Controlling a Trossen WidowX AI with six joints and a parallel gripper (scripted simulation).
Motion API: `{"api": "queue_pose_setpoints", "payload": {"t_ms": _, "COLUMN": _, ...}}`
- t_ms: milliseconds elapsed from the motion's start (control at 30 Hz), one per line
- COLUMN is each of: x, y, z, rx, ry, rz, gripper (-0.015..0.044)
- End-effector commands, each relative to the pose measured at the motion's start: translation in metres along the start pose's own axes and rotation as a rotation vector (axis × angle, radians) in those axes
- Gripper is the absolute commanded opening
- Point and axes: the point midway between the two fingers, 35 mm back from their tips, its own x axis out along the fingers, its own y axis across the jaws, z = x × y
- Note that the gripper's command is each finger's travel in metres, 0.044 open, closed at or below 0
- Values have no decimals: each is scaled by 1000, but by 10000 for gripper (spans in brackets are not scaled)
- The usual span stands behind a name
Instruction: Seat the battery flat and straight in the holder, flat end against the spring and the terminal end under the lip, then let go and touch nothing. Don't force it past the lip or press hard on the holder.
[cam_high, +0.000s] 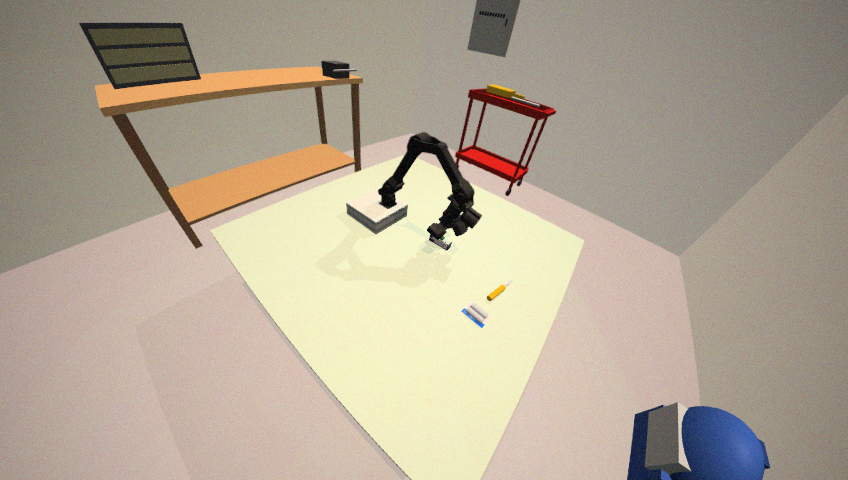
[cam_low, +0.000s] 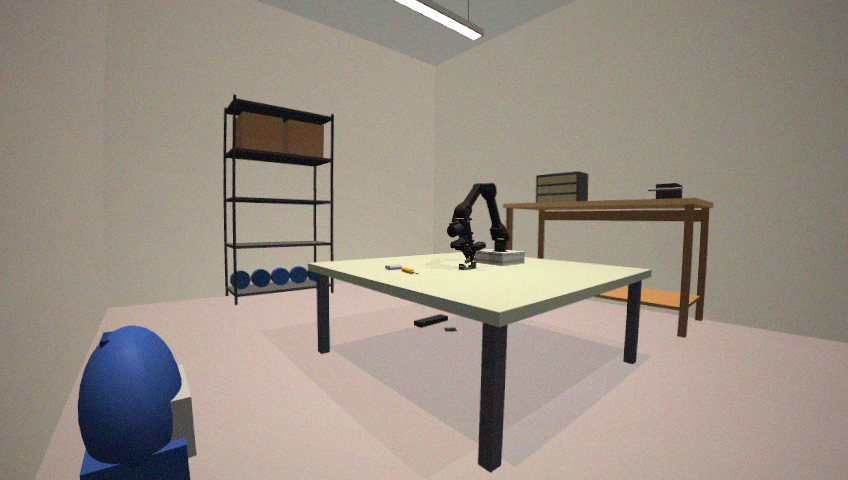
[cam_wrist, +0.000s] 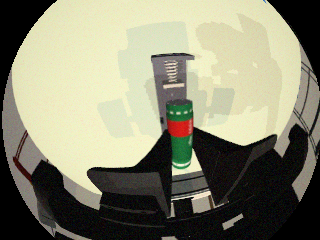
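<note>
The green battery (cam_wrist: 180, 150) with a red band is between my fingertips, its dark end toward the spring side in the wrist view. My gripper (cam_wrist: 179, 132) (cam_high: 438, 233) is shut on it. The grey holder (cam_wrist: 157, 85) (cam_high: 442, 243) (cam_low: 462, 267) lies on the table under and ahead of the fingers. Its coil spring (cam_wrist: 171, 72) shows at the far end in the wrist view. The battery appears above the holder's nearer part and hides much of it, including the lip end. The gap between battery and holder cannot be judged.
The table (cam_high: 357, 315) (cam_low: 535, 285) also bears a yellow screwdriver (cam_high: 496, 292) (cam_low: 407, 270) and a white and blue object (cam_high: 475, 314) (cam_low: 392, 267), away from the holder. The arm's grey base block (cam_high: 376, 215) (cam_low: 505, 257) stands behind the holder.
</note>
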Motion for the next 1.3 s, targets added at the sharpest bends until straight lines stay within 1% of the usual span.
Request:
{"api": "queue_pose_setpoints", "payload": {"t_ms": 0, "x": 0, "y": 1, "z": 3, "rx": -2, "ry": 17, "rz": 2, "gripper": 68}}
{"api": "queue_pose_setpoints", "payload": {"t_ms": 1067, "x": 10, "y": 1, "z": 14, "rx": -8, "ry": 229, "rz": -5, "gripper": 68}}
{"api": "queue_pose_setpoints", "payload": {"t_ms": 1267, "x": 11, "y": 1, "z": 16, "rx": -9, "ry": 239, "rz": -6, "gripper": 68}}
